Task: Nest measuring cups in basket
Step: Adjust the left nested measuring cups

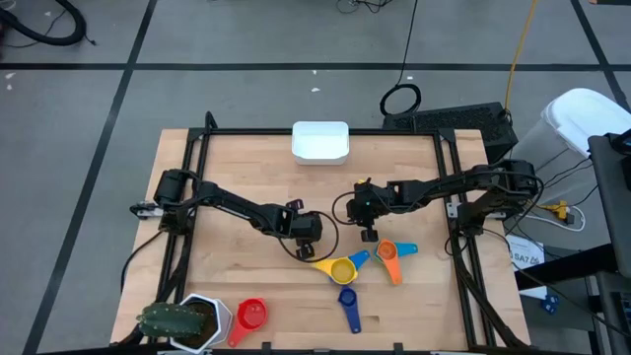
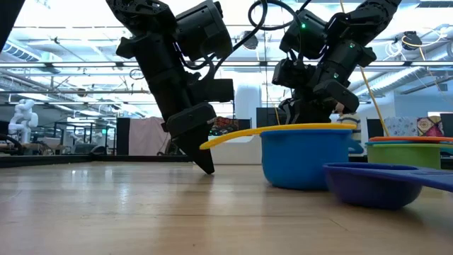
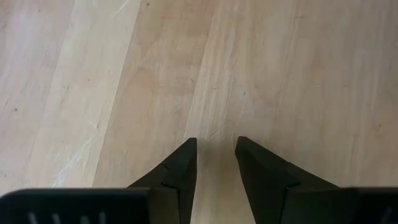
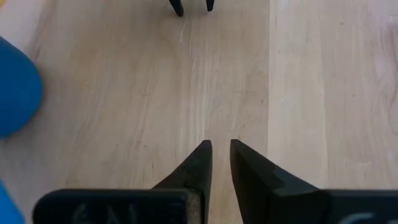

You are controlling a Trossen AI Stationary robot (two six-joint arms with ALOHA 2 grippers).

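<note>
Right now both grippers point down at bare wood with nothing between their fingers. The left gripper has its jaws slightly apart, just beside the handle of the yellow cup, which sits nested in a light blue cup. The right gripper has its jaws nearly together, near the orange cup. The basket lies well apart at the table's far edge.

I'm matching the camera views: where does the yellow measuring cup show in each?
High view: yellow cup nested in a light blue cup, table centre.
Low view: yellow rim and handle atop the blue cup.
Left wrist: not in it.
Right wrist: a sliver of its handle, top left corner.
Shared landmark: the blue cup.
</note>
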